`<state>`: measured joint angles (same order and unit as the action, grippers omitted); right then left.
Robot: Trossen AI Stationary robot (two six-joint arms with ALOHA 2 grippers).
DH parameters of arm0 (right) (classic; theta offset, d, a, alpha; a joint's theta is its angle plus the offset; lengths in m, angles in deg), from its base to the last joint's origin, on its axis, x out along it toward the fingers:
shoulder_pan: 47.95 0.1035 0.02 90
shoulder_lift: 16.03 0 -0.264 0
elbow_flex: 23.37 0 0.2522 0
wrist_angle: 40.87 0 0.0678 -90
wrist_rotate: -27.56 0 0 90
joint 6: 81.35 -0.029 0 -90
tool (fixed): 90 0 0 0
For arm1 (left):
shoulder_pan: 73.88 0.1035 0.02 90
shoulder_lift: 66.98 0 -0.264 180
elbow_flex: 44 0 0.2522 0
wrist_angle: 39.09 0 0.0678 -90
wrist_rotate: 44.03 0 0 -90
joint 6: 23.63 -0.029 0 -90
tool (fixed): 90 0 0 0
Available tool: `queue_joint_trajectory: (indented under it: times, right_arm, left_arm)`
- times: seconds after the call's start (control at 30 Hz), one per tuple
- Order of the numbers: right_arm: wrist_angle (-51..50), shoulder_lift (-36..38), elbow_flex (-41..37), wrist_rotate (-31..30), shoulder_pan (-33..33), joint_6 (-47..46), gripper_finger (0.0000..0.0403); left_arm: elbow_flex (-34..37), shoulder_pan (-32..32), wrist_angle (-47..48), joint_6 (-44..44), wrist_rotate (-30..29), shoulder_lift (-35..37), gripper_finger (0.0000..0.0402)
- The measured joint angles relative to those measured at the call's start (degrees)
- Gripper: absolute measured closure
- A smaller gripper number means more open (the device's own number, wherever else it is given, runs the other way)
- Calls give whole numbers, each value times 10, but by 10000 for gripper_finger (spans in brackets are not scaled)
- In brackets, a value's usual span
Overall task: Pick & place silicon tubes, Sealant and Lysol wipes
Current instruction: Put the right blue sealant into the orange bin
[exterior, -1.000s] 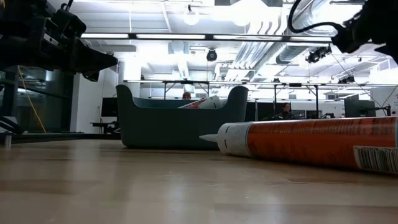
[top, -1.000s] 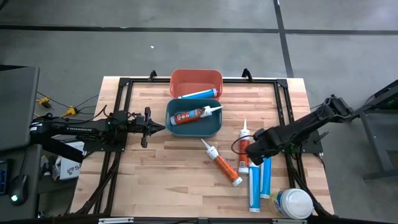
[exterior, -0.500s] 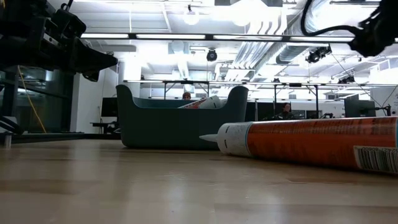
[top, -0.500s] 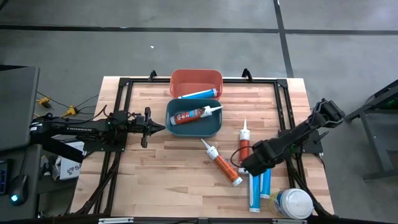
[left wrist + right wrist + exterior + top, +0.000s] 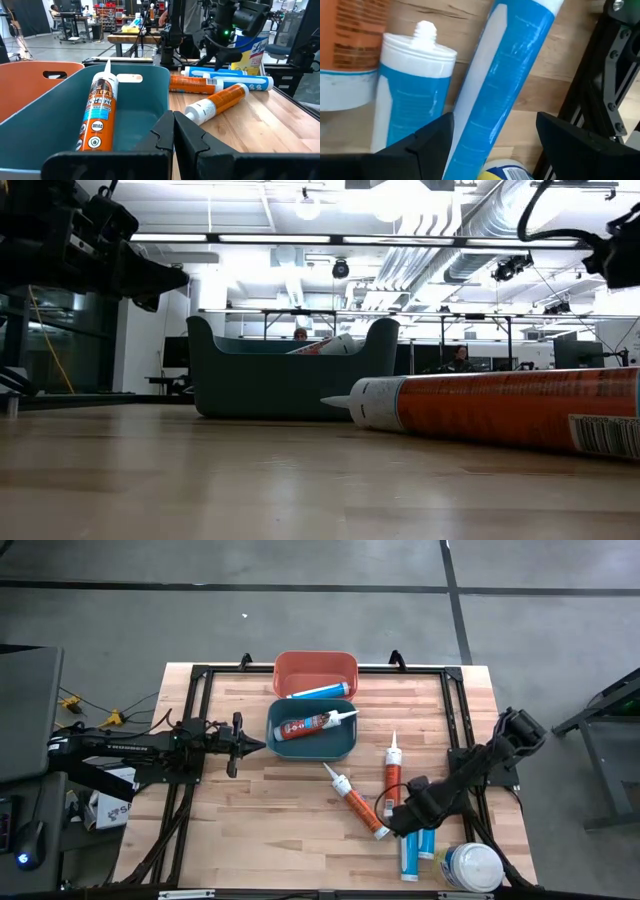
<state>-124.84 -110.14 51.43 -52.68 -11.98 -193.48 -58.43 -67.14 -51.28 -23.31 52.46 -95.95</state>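
Two blue silicon tubes [image 5: 418, 843] lie side by side near the table's front right. My right gripper [image 5: 400, 817] hovers over them, open; in the right wrist view its fingers stand on either side of one blue tube [image 5: 506, 85], the other blue tube [image 5: 412, 100] beside it. Two orange sealant tubes [image 5: 392, 776] [image 5: 356, 803] lie on the wood. The Lysol wipes canister [image 5: 470, 866] stands at the front right corner. My left gripper [image 5: 250, 745] waits shut beside the teal bin [image 5: 345, 745], which holds an orange tube [image 5: 97, 115].
A red bin [image 5: 316, 663] behind the teal one holds a blue tube [image 5: 320, 691]. A black frame rail [image 5: 605, 85] runs close beside the blue tubes on the right. Bare wood lies at the front left of the table.
My right gripper has moved from above the right orange tube toward the table's near edge and come over the blue tubes. The orange tube now shows in full and lies where it was.
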Motion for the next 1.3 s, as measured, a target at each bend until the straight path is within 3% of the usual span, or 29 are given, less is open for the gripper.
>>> queue_joint_trajectory:
  times: [0.57, 0.83, 1.03, 1.3]
  right_arm:
    - [18, -27, -4, -4, 21, -39, 128]
    - [165, -26, -98, 21, 18, -52, 127]
    - [206, -24, -129, 25, 9, -45, 129]
    - [212, -22, -137, 31, -4, -29, 172]
  left_arm:
    - [0, 0, 26, 0, 0, 0, 401]
    - [0, 0, 29, 0, -2, 0, 401]
    - [0, 0, 40, 0, -2, 0, 401]
    - [0, 0, 39, 0, -2, 0, 401]
